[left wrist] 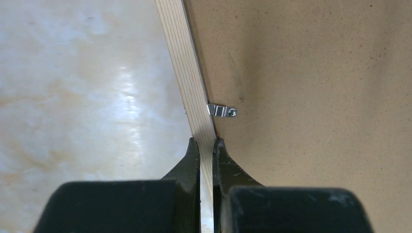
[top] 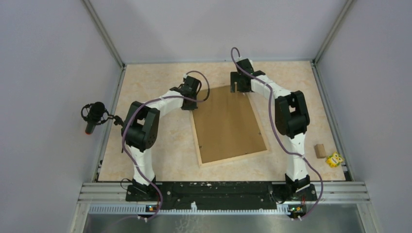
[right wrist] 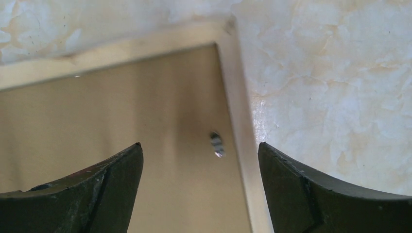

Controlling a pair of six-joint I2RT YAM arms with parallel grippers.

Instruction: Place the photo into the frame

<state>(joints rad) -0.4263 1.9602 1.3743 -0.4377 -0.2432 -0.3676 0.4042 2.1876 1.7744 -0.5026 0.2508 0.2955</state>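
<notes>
The frame [top: 233, 158] lies face down on the table, its pale wooden strips around a plain brown backing board [top: 228, 124]. My left gripper [top: 190, 106] is at the frame's far left side. In the left wrist view this gripper [left wrist: 206, 141] is shut on the frame's wooden strip [left wrist: 187, 63], just below a small metal clip [left wrist: 221, 110]. My right gripper [top: 239, 87] hovers over the frame's far edge. In the right wrist view it [right wrist: 200, 145] stands open above the board [right wrist: 121, 111], with the side strip [right wrist: 238, 97] and a clip [right wrist: 217, 144] between its fingers. The photo is out of view.
A small wooden block [top: 319, 150] and a yellow toy [top: 334, 159] sit near the table's right front corner. A black microphone [top: 94, 115] hangs at the left wall. Grey walls enclose the table on three sides.
</notes>
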